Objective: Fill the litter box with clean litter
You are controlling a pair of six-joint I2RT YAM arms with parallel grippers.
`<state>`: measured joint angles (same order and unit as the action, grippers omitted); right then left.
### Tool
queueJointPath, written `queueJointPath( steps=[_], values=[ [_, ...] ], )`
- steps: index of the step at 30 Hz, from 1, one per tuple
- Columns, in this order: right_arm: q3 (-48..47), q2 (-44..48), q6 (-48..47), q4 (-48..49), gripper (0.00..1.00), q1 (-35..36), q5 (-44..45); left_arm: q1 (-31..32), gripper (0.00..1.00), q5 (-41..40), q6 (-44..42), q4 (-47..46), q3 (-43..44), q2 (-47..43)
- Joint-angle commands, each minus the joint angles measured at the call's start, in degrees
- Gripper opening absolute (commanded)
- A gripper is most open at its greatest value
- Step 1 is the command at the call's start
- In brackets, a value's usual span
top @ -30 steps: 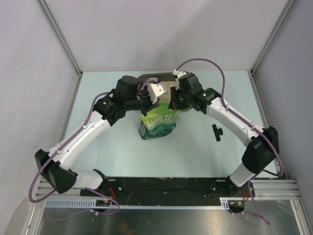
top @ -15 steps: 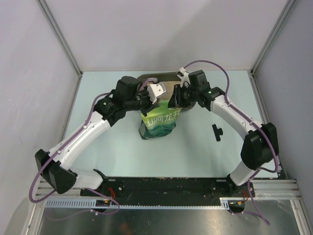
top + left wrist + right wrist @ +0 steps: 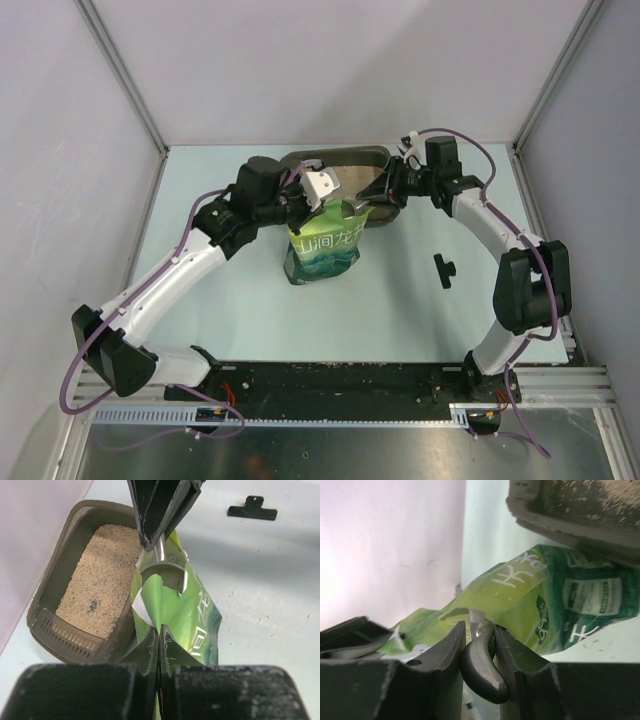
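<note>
The dark brown litter box [image 3: 55,640] holds beige clean litter [image 3: 100,580] and sits at the back of the table [image 3: 335,156], behind the green bag [image 3: 323,248]. My left gripper [image 3: 160,635] is shut on the torn top edge of the green bag [image 3: 197,615], holding its mouth open. My right gripper [image 3: 480,635] is shut on the dark handle of a scoop [image 3: 482,667], whose silver stem [image 3: 160,550] reaches down into the bag's mouth. In the top view the right gripper [image 3: 380,192] hangs at the bag's right top corner, beside the box. The scoop's bowl shows in the bag's open mouth.
A black clip [image 3: 444,268] lies on the pale table to the right of the bag. Grey walls with metal posts close in the table on the left, back and right. Litter crumbs are scattered on the table near the bag [image 3: 240,625].
My right arm has swung its wrist out to the right and back, its fingers staying by the bag's mouth, keeping hold of the scoop. The left arm and bag have stayed put.
</note>
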<state>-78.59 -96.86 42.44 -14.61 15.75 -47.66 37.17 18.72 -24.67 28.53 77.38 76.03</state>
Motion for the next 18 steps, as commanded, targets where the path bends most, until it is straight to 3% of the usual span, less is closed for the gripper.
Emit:
queueJointPath(
  steps=[1,8,18],
  values=[
    [0.36,1.23,12.14,11.70,0.00,-4.13,-11.48,-0.08,0.00,-1.75,-3.19,-1.64,-1.27,-4.66],
    [0.98,1.85,15.75,15.84,0.00,-10.02,-15.80,-0.08,0.00,-2.55,-7.15,-0.23,-1.45,-5.28],
    [0.98,3.43,8.99,10.66,0.00,-15.04,-17.82,-0.08,0.00,-3.78,-9.26,-0.23,0.40,-4.13]
  ],
)
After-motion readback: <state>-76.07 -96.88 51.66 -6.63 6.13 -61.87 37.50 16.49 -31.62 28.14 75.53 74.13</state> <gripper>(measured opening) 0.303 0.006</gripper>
